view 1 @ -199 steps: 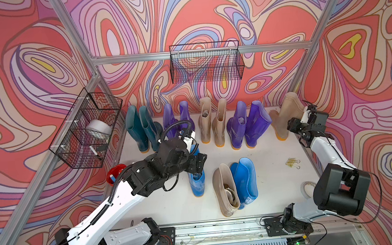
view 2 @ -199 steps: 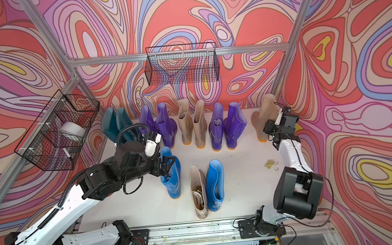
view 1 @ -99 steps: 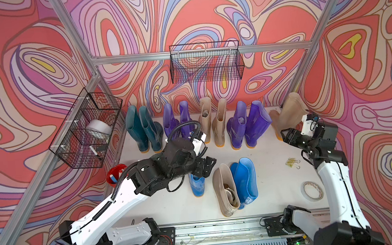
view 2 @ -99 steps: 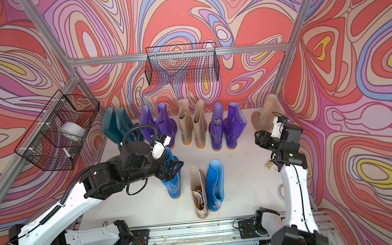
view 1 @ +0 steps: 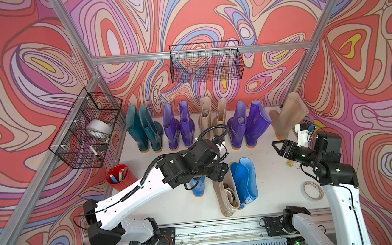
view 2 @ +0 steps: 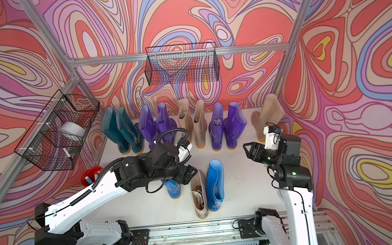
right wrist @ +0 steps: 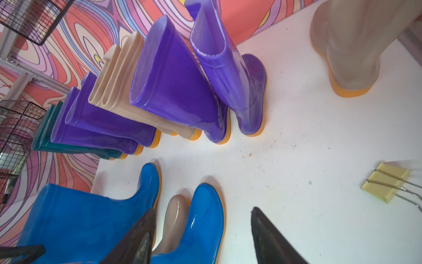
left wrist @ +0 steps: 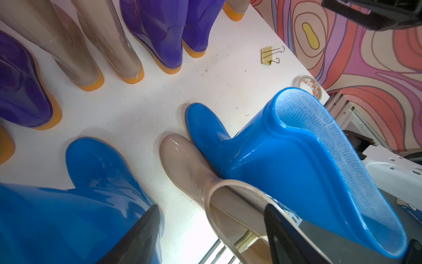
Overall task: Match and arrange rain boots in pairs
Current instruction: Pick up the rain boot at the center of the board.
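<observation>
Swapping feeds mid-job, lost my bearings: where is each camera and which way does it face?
Top views: high above the arm bases, looking down at the boot row; left gripper and right gripper show.
Left wrist: on the left arm, looking down at the front beige boot; left fingers show.
Right wrist: on the right arm, facing the purple boots; right fingers show.
Wrist views share: front beige boot, binder clip.

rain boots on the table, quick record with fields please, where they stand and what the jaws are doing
back row: teal pair, purple pair, beige pair, second purple pair, lone beige boot
front: front beige boot between blue boot under the left arm and other blue boot
left gripper: jaws open at the front beige boot's cuff
right gripper: jaws open, empty, over the table
</observation>
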`<action>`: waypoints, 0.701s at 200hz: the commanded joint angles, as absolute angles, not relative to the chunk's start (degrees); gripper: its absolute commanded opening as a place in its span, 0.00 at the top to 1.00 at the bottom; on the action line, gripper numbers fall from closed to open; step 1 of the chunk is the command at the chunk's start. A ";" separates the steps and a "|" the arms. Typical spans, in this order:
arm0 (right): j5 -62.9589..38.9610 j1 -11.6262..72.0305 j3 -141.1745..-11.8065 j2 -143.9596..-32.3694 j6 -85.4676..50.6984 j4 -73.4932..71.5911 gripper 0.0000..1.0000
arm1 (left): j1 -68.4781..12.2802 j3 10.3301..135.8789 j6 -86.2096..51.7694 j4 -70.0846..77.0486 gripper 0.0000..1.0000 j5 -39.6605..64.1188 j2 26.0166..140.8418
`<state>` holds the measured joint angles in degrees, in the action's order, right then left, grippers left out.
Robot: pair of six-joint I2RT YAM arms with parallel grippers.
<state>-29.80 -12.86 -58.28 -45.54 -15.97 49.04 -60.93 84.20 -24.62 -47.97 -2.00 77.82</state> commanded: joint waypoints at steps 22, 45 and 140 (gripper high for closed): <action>-31.32 -12.56 -57.80 -45.08 -15.91 49.71 0.32 | -61.00 87.30 -22.97 -52.51 0.40 -3.70 80.21; -32.44 -12.57 -57.14 -45.09 -16.17 48.79 0.33 | -61.00 89.08 -22.13 -54.21 0.57 -3.30 82.69; -37.85 -12.57 -59.89 -44.50 -13.10 49.72 0.29 | -60.80 95.73 -18.24 -55.76 1.00 -5.43 86.06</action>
